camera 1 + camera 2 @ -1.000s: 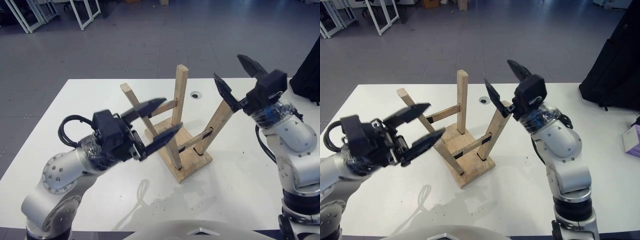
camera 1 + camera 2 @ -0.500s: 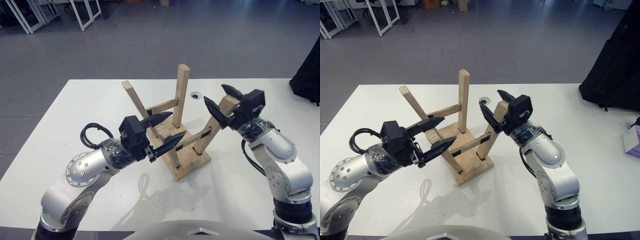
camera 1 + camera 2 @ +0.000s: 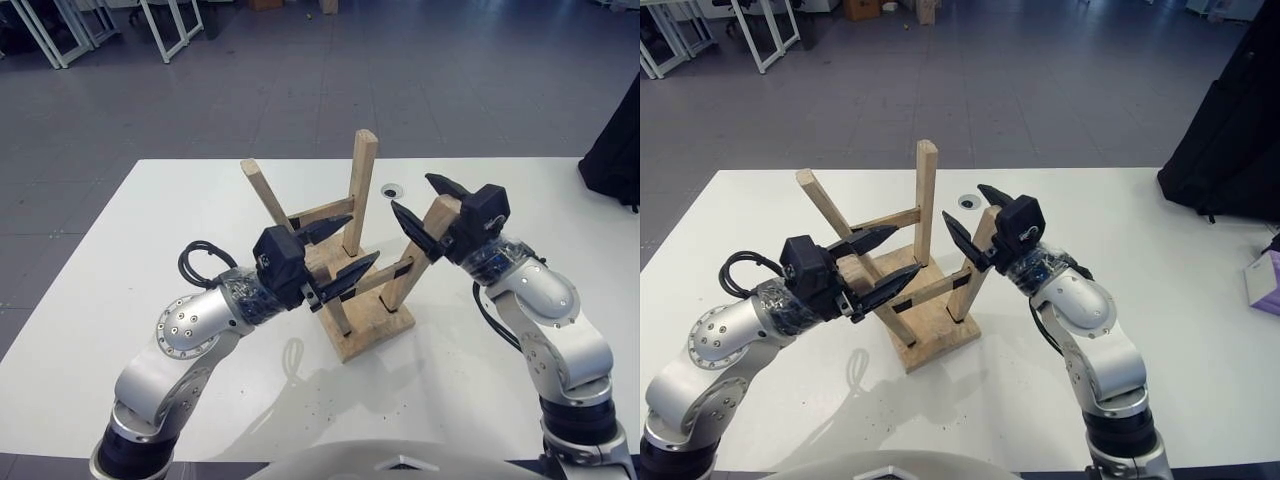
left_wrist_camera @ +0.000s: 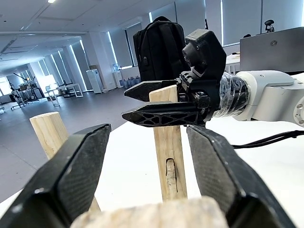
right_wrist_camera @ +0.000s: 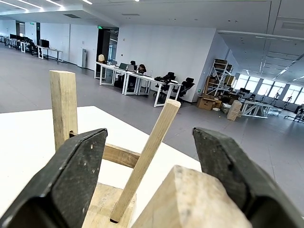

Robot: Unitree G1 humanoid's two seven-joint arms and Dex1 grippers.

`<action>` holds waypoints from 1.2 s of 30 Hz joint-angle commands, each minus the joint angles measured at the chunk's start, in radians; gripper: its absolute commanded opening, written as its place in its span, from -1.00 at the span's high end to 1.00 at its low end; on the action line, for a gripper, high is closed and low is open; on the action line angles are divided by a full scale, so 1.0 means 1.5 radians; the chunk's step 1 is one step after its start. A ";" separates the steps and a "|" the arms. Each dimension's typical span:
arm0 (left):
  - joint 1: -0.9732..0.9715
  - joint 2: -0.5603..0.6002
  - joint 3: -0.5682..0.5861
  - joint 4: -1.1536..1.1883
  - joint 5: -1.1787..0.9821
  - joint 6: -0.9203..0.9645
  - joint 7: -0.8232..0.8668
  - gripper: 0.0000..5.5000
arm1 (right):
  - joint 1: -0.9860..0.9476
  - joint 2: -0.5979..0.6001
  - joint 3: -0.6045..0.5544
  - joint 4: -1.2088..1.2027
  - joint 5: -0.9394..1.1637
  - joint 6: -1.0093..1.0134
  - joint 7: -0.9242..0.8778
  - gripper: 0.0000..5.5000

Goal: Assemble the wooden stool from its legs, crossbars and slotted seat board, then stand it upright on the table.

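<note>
The wooden stool stands upside down on the white table (image 3: 150, 220), its seat board (image 3: 372, 328) flat and several legs pointing up, joined by crossbars (image 3: 326, 212). My left gripper (image 3: 365, 238) is open, its fingers (image 4: 71, 180) on either side of the near leg (image 4: 152, 216), well above the board. My right gripper (image 3: 410, 191) is open too, straddling the top of the right leg (image 3: 420, 255), whose end (image 5: 194, 199) sits between its fingers (image 5: 76, 180). The tall back leg (image 3: 361, 190) and the slanted left leg (image 3: 262, 190) are free.
A round cable hole (image 3: 391, 188) lies in the table behind the stool. A black backpack (image 3: 1230, 130) stands past the table's right side, and a small purple item (image 3: 1265, 280) sits at its right edge. Bare tabletop lies left of the stool and in front of it.
Both arms have closed in on the stool. The left gripper moved forward around the near leg, and the right gripper came down and leftward over the right leg's top. Both stay open.
</note>
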 commanded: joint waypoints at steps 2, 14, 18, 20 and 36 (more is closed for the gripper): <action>0.008 -0.002 -0.059 0.046 0.034 0.016 -0.020 -0.07 | -0.025 -0.005 0.077 -0.001 0.059 0.049 0.094 -0.19; -0.001 -0.001 -0.054 0.077 0.061 -0.017 -0.030 -0.07 | -0.022 -0.017 -0.009 0.095 0.073 0.052 0.083 -0.19; 0.007 0.005 -0.046 0.079 0.068 -0.025 -0.040 -0.07 | -0.026 -0.039 -0.062 0.117 0.077 0.033 0.097 -0.19; 0.012 0.006 -0.042 0.080 0.069 -0.027 -0.045 -0.07 | -0.042 -0.035 -0.087 0.112 0.095 0.037 0.095 -0.19; 0.008 0.003 -0.039 0.073 0.081 -0.019 -0.060 -0.07 | -0.328 0.026 -0.218 0.150 0.307 0.152 -0.036 -0.19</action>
